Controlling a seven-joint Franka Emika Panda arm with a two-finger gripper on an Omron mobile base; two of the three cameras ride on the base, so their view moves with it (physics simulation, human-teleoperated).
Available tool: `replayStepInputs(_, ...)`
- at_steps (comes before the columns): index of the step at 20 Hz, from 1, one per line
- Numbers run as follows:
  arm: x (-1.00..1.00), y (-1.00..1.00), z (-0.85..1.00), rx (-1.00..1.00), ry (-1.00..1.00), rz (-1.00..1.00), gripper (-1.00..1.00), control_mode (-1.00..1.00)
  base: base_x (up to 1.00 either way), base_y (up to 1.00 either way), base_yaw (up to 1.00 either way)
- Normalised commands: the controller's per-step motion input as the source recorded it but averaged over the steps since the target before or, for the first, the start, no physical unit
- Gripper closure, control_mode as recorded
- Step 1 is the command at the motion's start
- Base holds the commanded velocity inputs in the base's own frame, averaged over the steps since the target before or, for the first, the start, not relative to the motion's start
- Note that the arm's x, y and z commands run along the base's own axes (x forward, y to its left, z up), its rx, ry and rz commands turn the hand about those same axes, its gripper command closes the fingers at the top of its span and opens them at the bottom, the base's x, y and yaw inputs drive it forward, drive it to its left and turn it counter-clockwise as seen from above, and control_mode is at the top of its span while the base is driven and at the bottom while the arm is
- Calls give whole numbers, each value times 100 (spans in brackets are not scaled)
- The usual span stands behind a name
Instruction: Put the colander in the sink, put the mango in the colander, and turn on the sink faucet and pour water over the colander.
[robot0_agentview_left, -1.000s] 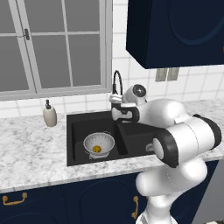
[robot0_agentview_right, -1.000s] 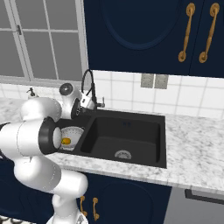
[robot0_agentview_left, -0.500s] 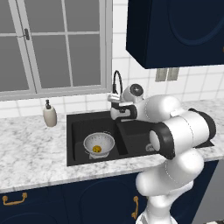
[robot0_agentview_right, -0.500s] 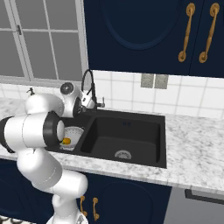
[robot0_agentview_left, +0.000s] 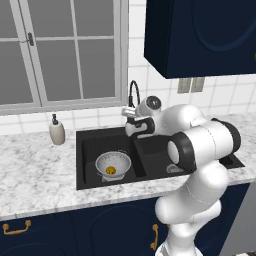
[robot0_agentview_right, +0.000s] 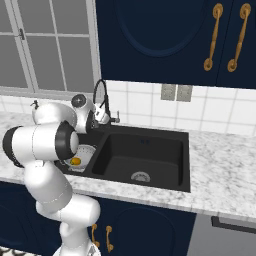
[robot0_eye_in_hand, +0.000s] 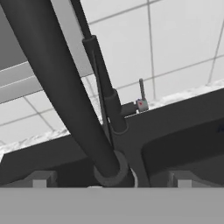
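The gripper (robot0_eye_in_hand: 111, 181) stands spread wide, gripping nothing; the faucet (robot0_eye_in_hand: 65, 92) spout runs from upper left down between its fingertips (robot0_eye_in_hand: 41, 179) at bottom center.

One sink (robot0_agentview_left: 90, 145) sits in the counter, with two basins and, at the far edge, one sink faucet (robot0_agentview_left: 133, 91) carrying one small lever (robot0_eye_in_hand: 141, 89). One colander (robot0_agentview_left: 113, 163) stands in the left basin, and one mango (robot0_agentview_left: 111, 170) lies inside it. One round drain (robot0_agentview_right: 140, 176) shows in the right basin. One soap dispenser (robot0_agentview_left: 57, 131) stands left of the sink. Two gold handles (robot0_agentview_right: 215, 35) hang on the upper cabinet doors on the right, and one double wall outlet (robot0_agentview_right: 175, 92) is on the tiles.
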Motion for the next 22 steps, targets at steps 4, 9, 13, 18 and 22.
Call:
replayStepInputs(4, 30, 6, -10, 0, 0, 0, -100, -100, 0, 0, 0)
replayStepInputs(9, 32, 25, -2, 0, 0, 0, -100, -100, 0, 0, 0)
replayStepInputs(13, 33, 32, 0, -1, 0, 0, -100, -100, 0, 0, 0)
replayStepInputs(18, 37, 50, 0, -2, 1, 0, -100, -100, 0, 0, 0)
replayStepInputs(22, 41, 46, 0, 0, 1, 0, -100, -100, 0, 0, 0)
